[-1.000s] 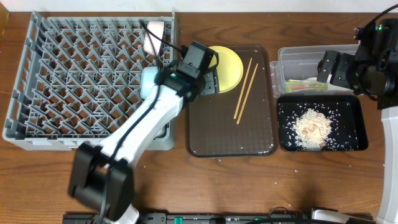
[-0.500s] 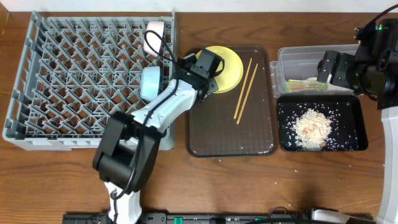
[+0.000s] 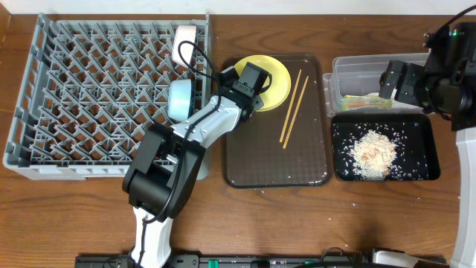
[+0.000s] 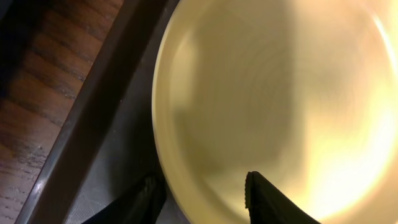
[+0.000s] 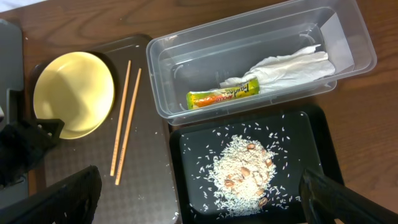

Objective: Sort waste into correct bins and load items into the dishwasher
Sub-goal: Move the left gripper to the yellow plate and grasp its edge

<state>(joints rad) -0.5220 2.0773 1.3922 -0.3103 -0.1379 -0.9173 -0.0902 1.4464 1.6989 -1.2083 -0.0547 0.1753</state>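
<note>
Since a second ago the left arm has lowered and turned a little, still reaching over the yellow plate [image 3: 274,80], which lies at the far left corner of the brown tray [image 3: 275,164]. From overhead, the grey rack [image 3: 44,89] on the left of the surface [image 3: 372,223] holds a blue bowl [image 3: 178,98] and a white cup [image 3: 184,41] along its right side. Two chopsticks [image 3: 292,108] lie on the tray just right of the plate. The right arm has not shifted and hangs over the clear tub [image 3: 349,67], beside the black tray [image 3: 424,149] of rice [image 3: 372,152].

From the left wrist, the left fingers [image 4: 146,196] are spread. One tip is outside the plate's rim over the tray and the other is above the plate's hollow, so the rim sits between them, unpinched. Contact cannot be told.

From the right wrist, the right fingers [image 5: 68,199] are spread wide and empty. The wrapper [image 5: 222,95] and napkin [image 5: 292,65] lie in the tub.

The step in hand looks like grasping the plate. It likely wants the tips lowered until the rim sits deep between them. A firm squeeze and a slow lift should follow, since the smooth, shallow rim may slip.
</note>
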